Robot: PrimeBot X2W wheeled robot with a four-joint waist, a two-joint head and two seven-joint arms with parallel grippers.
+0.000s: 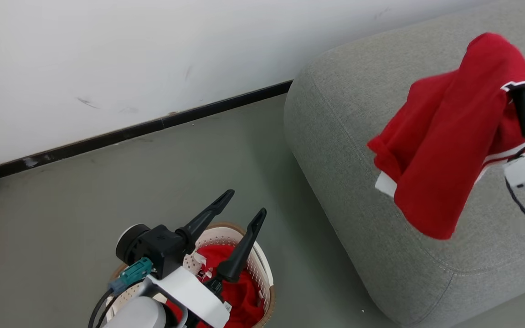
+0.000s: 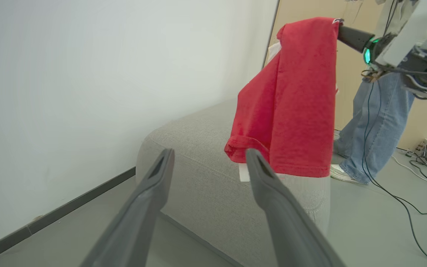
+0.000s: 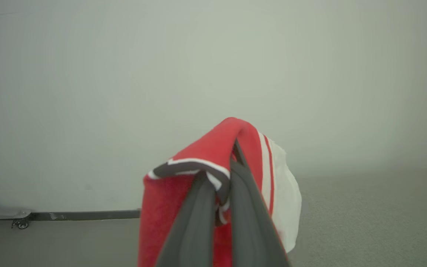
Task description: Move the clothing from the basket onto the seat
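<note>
Red clothing (image 3: 169, 207) in right hand (image 3: 219, 160), grey seat (image 3: 365, 215)

Red garment (image 1: 445, 136) hangs above the grey seat (image 1: 358, 150); more clothing (image 1: 244, 294) lies in basket (image 1: 261, 266).

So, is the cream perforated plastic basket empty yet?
Not empty: bright red clothing lies inside the basket, partly hidden by the open left pincer.

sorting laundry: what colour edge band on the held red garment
The edge band is black, edged white; right wrist view.
</note>
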